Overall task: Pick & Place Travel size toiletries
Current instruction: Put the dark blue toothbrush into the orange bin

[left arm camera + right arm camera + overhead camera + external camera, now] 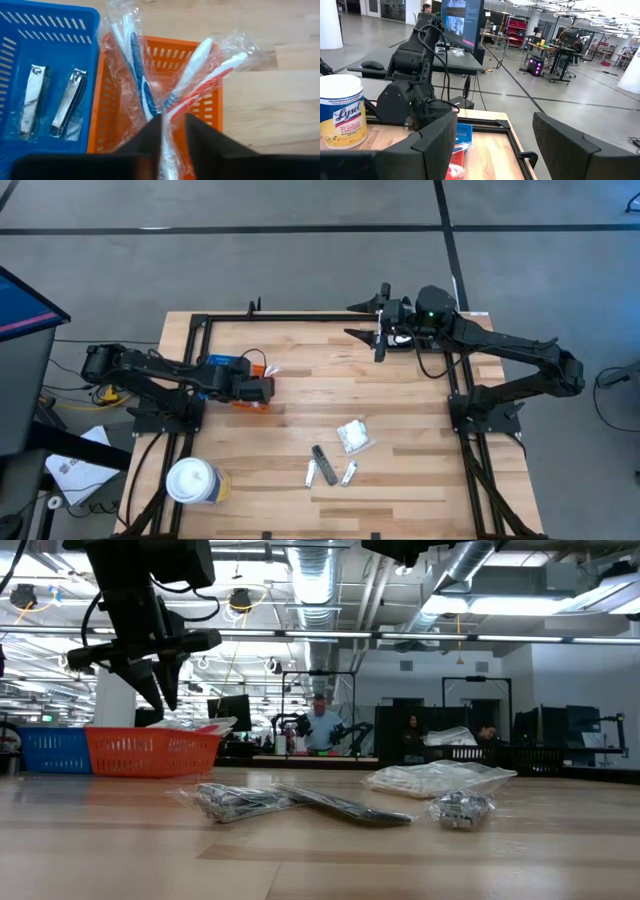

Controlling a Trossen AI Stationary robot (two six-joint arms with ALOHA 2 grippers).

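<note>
At least three wrapped toothbrushes, blue and white ones [136,65] and a red and white one [200,85], lie crossed in the orange tray [207,107], their heads leaning on its far rim. The blue tray [30,30] beside it holds two nail clippers [50,100]. My left gripper [173,137] hovers over the orange tray with its fingers a little apart. On the table lie a clear packet with white contents [354,437], a dark stick [324,463] and two small packets [310,472]. My right gripper [382,330] waits open, raised at the far edge. My left gripper slants down into the orange tray, and the handle end of the red toothbrush's wrapper [167,147] runs between its two fingers. There is a gap beside the wrapper. I cannot tell whether either finger touches it.
A round white wipes canister [192,481] stands at the near left corner. A dark metal frame [300,317] runs along the table's far and side edges. Bare wood lies between the trays and the loose items.
</note>
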